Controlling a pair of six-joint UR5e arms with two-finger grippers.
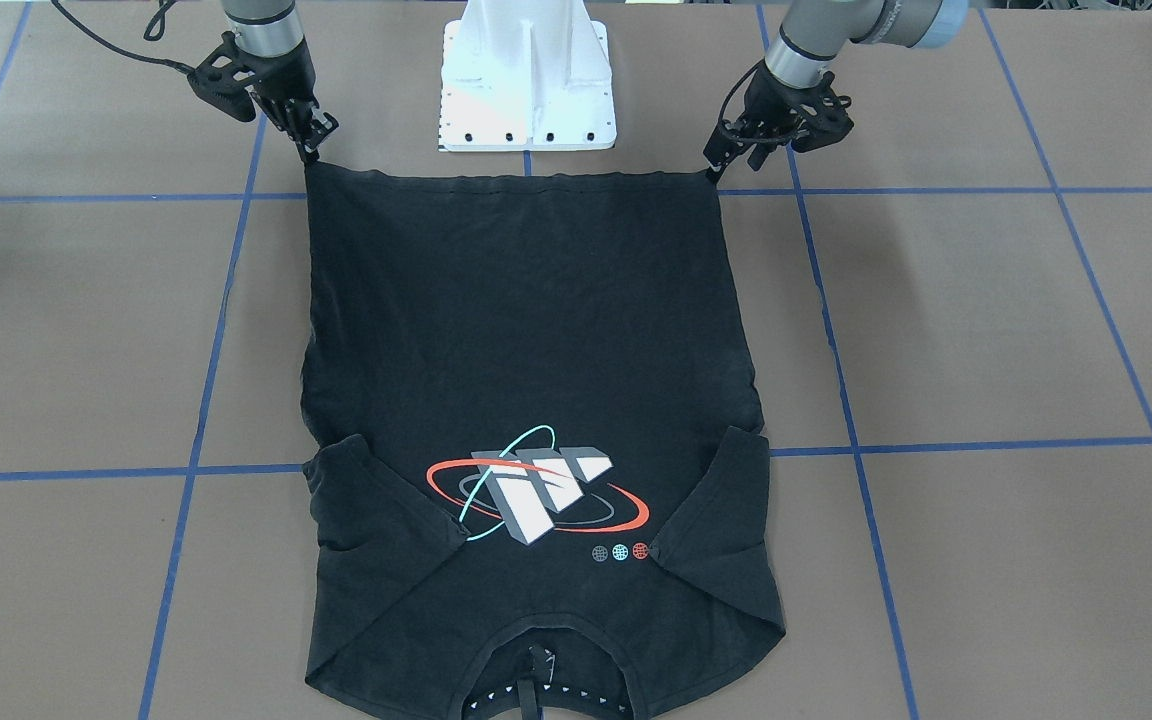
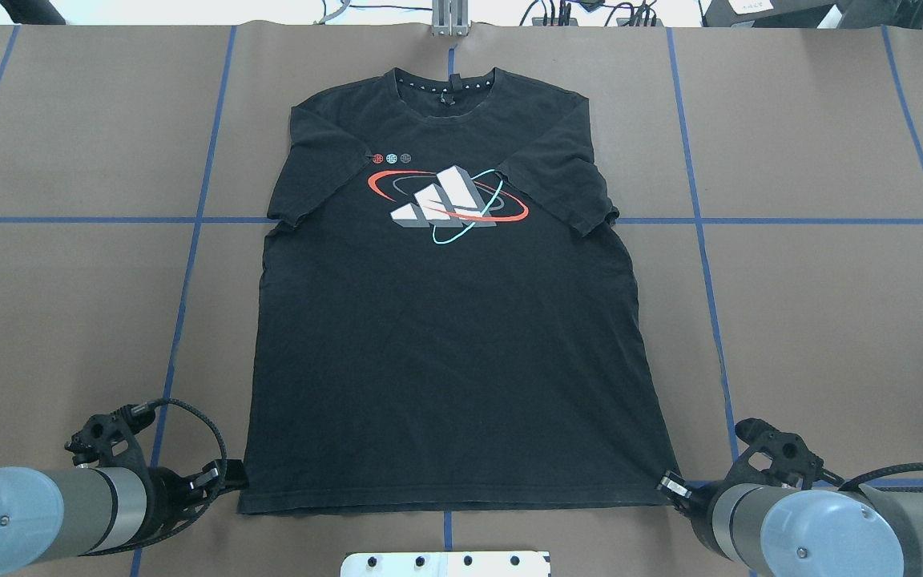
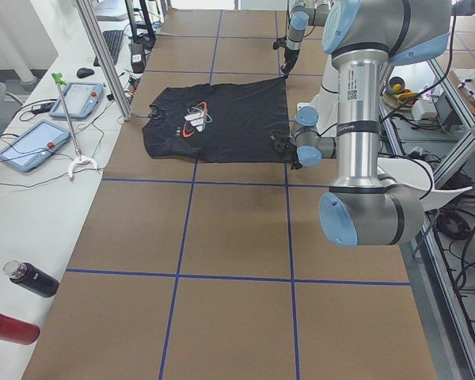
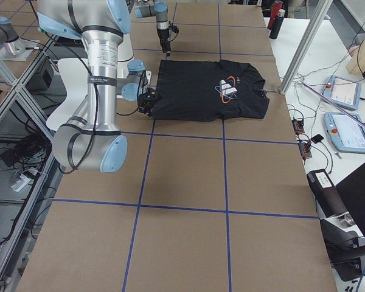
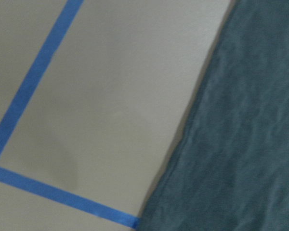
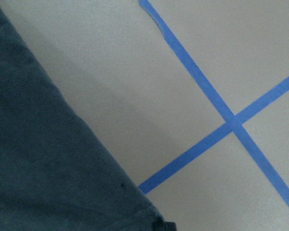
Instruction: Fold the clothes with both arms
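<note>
The left gripper (image 1: pixel 717 168) is closing on one hem corner of the flat T-shirt (image 1: pixel 536 330) while the right gripper pinches the other, apparently so both can lift the hem evenly for folding.

Bright even light; blurred, soft wrist views

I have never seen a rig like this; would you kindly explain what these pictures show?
A jointed left arm and right arm share a white pedestal, each ending in a two-finger pincer. One picture looks across the table at the robot, one from behind it, two from the table's ends, and two blurry close-ups come from cameras on the wrists. A black T-shirt lies flat, print up, on the brown table. The right pincer seems to pinch a corner of its bottom hem, and the left pincer, still open, is closing on the other.
</note>
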